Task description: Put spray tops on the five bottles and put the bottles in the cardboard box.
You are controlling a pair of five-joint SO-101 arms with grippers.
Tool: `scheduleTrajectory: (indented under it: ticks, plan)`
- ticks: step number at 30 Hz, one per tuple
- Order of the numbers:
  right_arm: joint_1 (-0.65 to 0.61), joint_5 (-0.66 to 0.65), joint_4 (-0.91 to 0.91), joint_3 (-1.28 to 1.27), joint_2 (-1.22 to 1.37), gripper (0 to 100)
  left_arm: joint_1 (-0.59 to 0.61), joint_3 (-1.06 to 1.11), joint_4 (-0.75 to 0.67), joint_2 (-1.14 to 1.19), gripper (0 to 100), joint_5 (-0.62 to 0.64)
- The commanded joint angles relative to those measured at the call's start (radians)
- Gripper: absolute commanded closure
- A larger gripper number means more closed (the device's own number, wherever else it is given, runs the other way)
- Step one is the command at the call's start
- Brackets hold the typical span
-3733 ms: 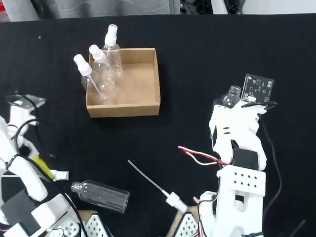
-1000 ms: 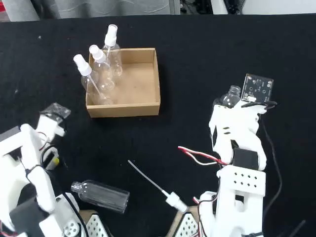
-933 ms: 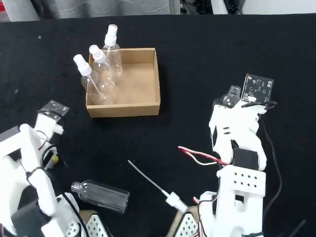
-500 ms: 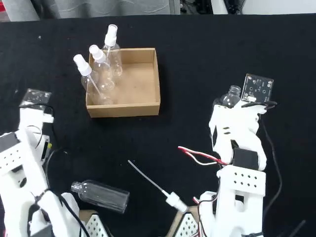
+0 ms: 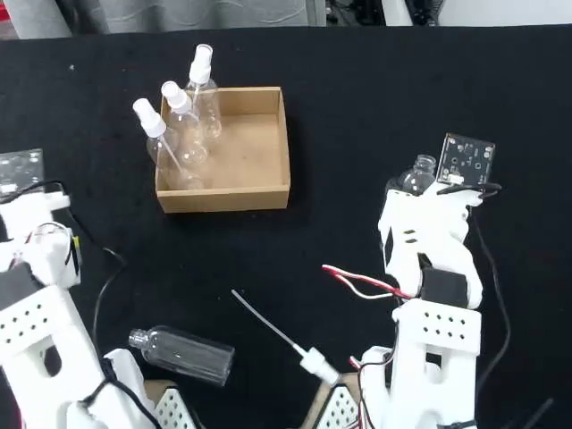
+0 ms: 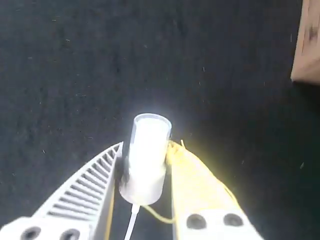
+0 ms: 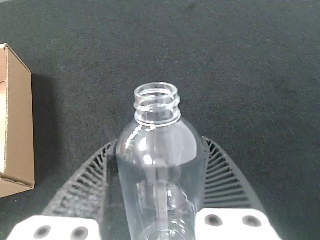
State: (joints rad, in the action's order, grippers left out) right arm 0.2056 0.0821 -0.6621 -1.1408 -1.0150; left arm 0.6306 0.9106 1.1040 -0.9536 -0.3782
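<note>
While the right gripper (image 7: 159, 150) is clamping an uncapped bottle (image 7: 157, 107) by its body, the left gripper (image 6: 146, 150) is pinching a white spray top (image 6: 146, 165), closed narrow on it from both sides. A thin tube is running back from that top between the fingers.

Right side: the bottle is clear and its threaded neck is open, pointing away from the wrist. From the high view, the right arm (image 5: 429, 259) is sitting at the right of the black table (image 5: 357, 107), with the bottle neck poking out past its front end, well apart from the cardboard box (image 5: 223, 192).

Left side: the left arm (image 5: 36, 295) is sitting at the table's left edge, off to the left of the box. In the left wrist view, the spray top is hanging over bare table, with a corner of the box showing at the frame edge.

Box: three capped bottles are standing upright, bunched along its left side (image 5: 204, 85) (image 5: 183, 121) (image 5: 161, 147). Rest of the box floor is bare cardboard.

On the table near the arm bases:
- a second bare bottle (image 5: 183, 353) is lying on its side, neck pointing left, no top on it
- a loose spray top (image 5: 313, 362) is lying to its right, apart from it, with its dip tube (image 5: 264, 320) sticking out toward the far left
</note>
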Motion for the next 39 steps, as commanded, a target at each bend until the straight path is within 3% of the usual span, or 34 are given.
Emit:
scheduleTrajectory:
  ticks: [1,22,29,35,39]
  plan:
    - [0.018,-0.011,0.029,0.007,-0.036,88.4,-0.004,-0.045,0.0,-0.094,97,0.11]
    - [0.018,-0.011,0.028,0.005,-0.036,88.4,-0.004,-0.056,-0.002,-0.388,97,0.402]
    - [0.018,-0.011,0.028,0.005,-0.036,88.4,-0.004,-0.061,-0.117,-0.43,97,0.614]
    - [0.018,-0.011,0.029,0.005,-0.036,88.4,-0.002,-0.062,-0.186,-0.477,97,0.686]
    - [0.018,-0.011,0.029,0.005,-0.036,88.4,0.004,-0.059,-0.21,-0.517,97,0.798]
